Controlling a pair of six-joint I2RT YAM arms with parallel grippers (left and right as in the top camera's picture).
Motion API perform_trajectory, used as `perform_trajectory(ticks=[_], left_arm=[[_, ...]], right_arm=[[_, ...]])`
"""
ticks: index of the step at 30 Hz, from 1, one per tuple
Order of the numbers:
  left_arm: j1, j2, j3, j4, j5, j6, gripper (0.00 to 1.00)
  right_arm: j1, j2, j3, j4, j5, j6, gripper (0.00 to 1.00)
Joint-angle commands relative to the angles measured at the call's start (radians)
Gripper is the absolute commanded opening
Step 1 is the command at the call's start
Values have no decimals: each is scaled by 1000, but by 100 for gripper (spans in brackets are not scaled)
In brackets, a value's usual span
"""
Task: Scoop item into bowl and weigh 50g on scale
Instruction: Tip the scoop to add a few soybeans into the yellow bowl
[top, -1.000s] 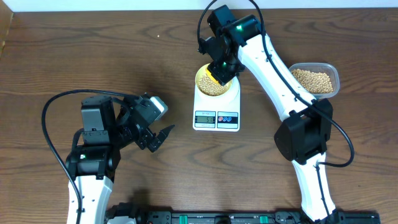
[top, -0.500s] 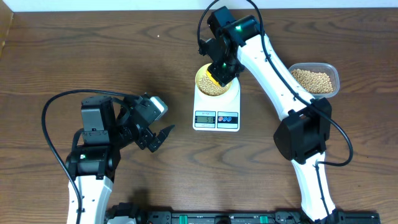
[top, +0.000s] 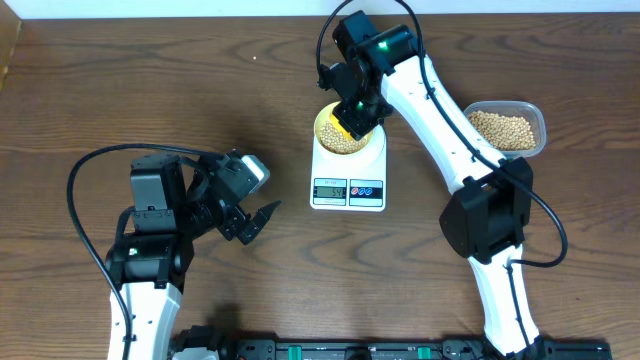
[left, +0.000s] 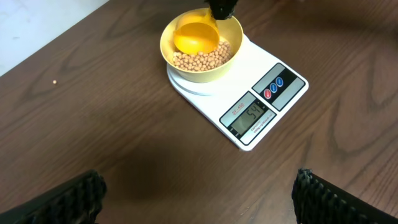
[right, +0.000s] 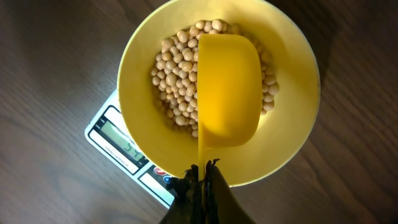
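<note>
The white flat scale sits upper centre of the overhead view, display toward the bottom edge, with bare wood-grain table wide open to its left. On it the smooth round yellow bowl holds small tan beans, and the glossy yellow scoop lies over them, long axis bottom-to-top in the right wrist view, handle pinched in the closed right gripper. The left gripper hangs lower left, spread wide, empty.

White arms with black joints, looping black cables.

One bowl, scale, scoop, tub.
</note>
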Motion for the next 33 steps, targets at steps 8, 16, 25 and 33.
perform_trajectory(ticks=[8,16,25,33], left_arm=[[-2,1,-2,0,13,3,98],[-2,1,-2,0,13,3,97],[-2,1,-2,0,13,3,98],[-2,1,-2,0,13,3,98]], right_arm=[[8,21,-1,-5,-42,8,1],[16,21,-1,-12,-41,8,1],[23,21,-1,-13,-46,8,1],[11,21,-1,-16,-130,9,1]])
